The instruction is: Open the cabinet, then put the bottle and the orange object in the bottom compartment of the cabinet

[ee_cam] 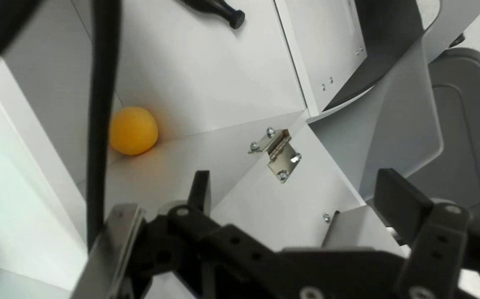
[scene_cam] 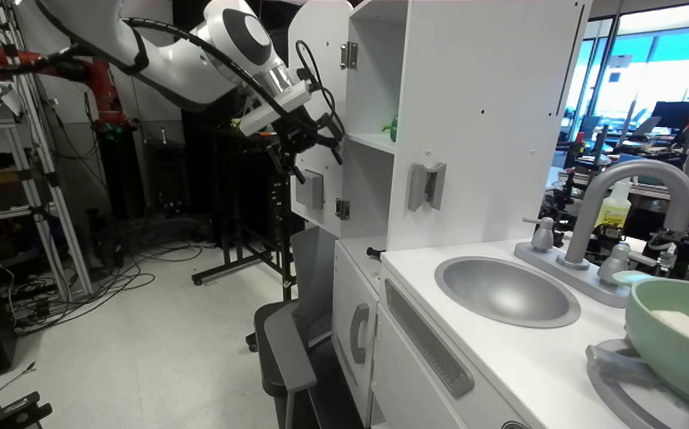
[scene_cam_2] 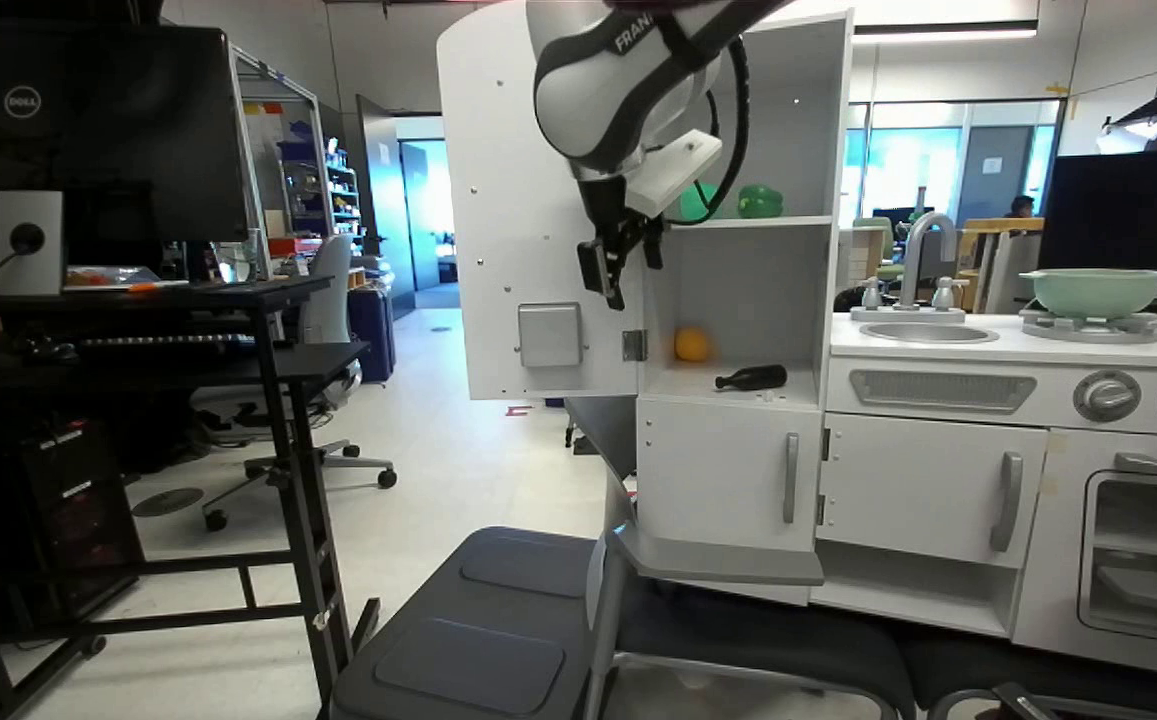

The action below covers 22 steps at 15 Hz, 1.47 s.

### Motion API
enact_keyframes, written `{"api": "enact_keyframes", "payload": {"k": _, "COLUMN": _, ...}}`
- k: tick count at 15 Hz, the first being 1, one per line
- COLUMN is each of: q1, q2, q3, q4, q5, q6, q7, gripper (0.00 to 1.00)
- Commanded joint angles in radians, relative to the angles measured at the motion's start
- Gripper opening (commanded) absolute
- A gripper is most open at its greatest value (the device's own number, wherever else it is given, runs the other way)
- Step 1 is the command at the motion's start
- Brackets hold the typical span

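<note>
The white cabinet (scene_cam_2: 828, 300) stands with its door (scene_cam_2: 508, 230) swung wide. In the bottom compartment (scene_cam_2: 738, 290), the dark bottle (scene_cam_2: 756, 378) lies on its side near the front. The orange object (scene_cam_2: 692, 345) rests toward the back, by the hinge-side wall. The wrist view shows the orange object (ee_cam: 133, 131) whole and only the neck of the bottle (ee_cam: 221, 11) at the top edge. My gripper (ee_cam: 300, 193) is open with nothing between its fingers. It hangs in front of the door's inner face, apart from both objects, as an exterior view shows the gripper (scene_cam_2: 633, 275).
Green items (scene_cam_2: 760, 201) sit on the shelf above. A grey chair (scene_cam: 287, 351) stands below, against the lower cabinet. To the side are a sink (scene_cam: 508, 292) and a green bowl (scene_cam: 677, 339). A black cable (ee_cam: 103, 104) crosses the wrist view.
</note>
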<state>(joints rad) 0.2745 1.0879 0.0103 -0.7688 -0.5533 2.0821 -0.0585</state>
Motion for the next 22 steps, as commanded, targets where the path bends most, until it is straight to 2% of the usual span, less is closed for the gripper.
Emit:
{"api": "enact_keyframes", "payload": {"k": 1, "q1": -0.023, "q2": -0.174, "q3": 0.054, "q4": -0.243, "q5": 0.016, "q6": -0.016, "q7": -0.077, "gripper": 1.0}}
{"api": "enact_keyframes", "payload": {"k": 7, "q1": -0.015, "q2": -0.348, "q3": 0.056, "q4": -0.528, "q5": -0.013, "q6": 0.061, "q7": 0.028, "gripper": 1.0}}
{"api": "enact_keyframes", "payload": {"k": 9, "q1": -0.016, "q2": -0.409, "q3": 0.054, "q4": -0.626, "q5": -0.016, "q6": 0.119, "q7": 0.093, "gripper": 1.0}}
{"api": "enact_keyframes", "payload": {"k": 10, "q1": 0.009, "q2": -0.438, "q3": 0.019, "q4": -0.673, "q5": 0.009, "q6": 0.15, "q7": 0.102, "gripper": 1.0}}
{"api": "enact_keyframes", "payload": {"k": 16, "q1": 0.011, "q2": -0.641, "q3": 0.023, "q4": -0.98, "q5": -0.008, "q6": 0.27, "q7": 0.182, "gripper": 1.0}}
{"api": "enact_keyframes", "payload": {"k": 22, "q1": -0.03, "q2": -0.914, "q3": 0.062, "q4": -1.302, "q5": 0.089, "q6": 0.331, "q7": 0.241, "gripper": 1.0}}
